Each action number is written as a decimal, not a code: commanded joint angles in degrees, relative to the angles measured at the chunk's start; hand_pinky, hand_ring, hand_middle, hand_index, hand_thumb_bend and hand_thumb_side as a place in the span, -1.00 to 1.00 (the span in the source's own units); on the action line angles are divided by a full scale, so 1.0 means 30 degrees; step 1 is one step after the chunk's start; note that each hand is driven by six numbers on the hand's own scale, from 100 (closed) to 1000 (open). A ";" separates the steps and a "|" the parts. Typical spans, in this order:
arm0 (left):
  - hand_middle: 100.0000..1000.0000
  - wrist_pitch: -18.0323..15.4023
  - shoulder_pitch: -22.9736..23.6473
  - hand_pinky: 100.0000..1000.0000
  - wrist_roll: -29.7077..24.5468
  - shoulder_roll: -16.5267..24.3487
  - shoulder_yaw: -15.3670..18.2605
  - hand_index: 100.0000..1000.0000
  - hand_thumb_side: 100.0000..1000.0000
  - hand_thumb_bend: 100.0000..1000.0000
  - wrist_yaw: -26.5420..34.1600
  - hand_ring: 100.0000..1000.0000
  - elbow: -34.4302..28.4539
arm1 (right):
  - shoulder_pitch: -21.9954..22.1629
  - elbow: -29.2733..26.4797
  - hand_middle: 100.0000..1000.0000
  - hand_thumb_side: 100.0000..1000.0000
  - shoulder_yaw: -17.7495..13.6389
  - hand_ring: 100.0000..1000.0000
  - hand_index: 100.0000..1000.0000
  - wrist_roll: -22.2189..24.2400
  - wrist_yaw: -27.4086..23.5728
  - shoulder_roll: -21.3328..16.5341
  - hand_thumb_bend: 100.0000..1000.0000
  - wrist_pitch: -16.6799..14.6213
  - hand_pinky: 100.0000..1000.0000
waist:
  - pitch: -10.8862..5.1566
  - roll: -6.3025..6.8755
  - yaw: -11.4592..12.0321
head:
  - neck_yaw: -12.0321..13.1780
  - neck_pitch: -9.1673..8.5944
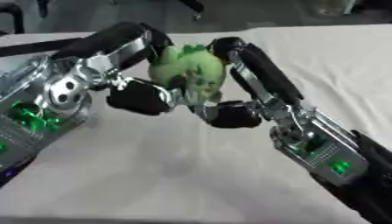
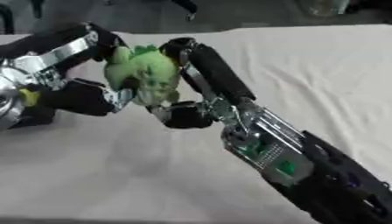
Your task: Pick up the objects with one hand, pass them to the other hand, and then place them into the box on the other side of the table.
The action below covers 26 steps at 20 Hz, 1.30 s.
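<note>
This looks like a robot lab or test room, not a home. The counter (image 1: 191,175) is draped in a plain off-white cloth (image 2: 321,65) that hangs in soft creases, and bears no household goods. Behind its far edge lies a dim grey floor (image 1: 253,13) with dark legs (image 1: 191,6) of furniture or stands and a pale blurred shape (image 2: 321,6) at the top right; what these are cannot be made out.
</note>
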 commanded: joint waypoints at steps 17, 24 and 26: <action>-0.17 0.0364 -0.0171 0.53 0.3408 0.0396 -0.0048 -0.71 -0.68 -1.00 0.3708 0.15 0.0031 | -0.0280 -0.0425 0.23 -1.00 -0.0176 0.39 0.03 0.0159 0.0563 0.0006 -0.12 0.0342 0.33 | -0.0008 0.0196 -0.0012 | 0.0027 -0.0312; -0.35 0.0364 -0.0140 0.44 0.3828 0.0779 0.0071 -0.86 -0.66 -1.00 0.4067 -0.01 -0.0755 | -0.0116 -0.0425 0.54 -0.80 -0.0326 0.56 0.38 0.0667 0.0695 -0.0091 0.13 0.1420 0.40 | -0.0020 0.0227 0.0023 | -0.0039 -0.0316; -0.37 0.0338 -0.0164 0.43 0.3886 0.0941 0.0130 -0.86 -0.66 -1.00 0.3946 -0.03 -0.1164 | -0.0094 -0.0425 0.60 -0.74 -0.0374 0.60 0.44 0.0854 0.0825 -0.0121 0.17 0.1718 0.42 | -0.0014 0.0223 0.0037 | -0.0090 -0.0313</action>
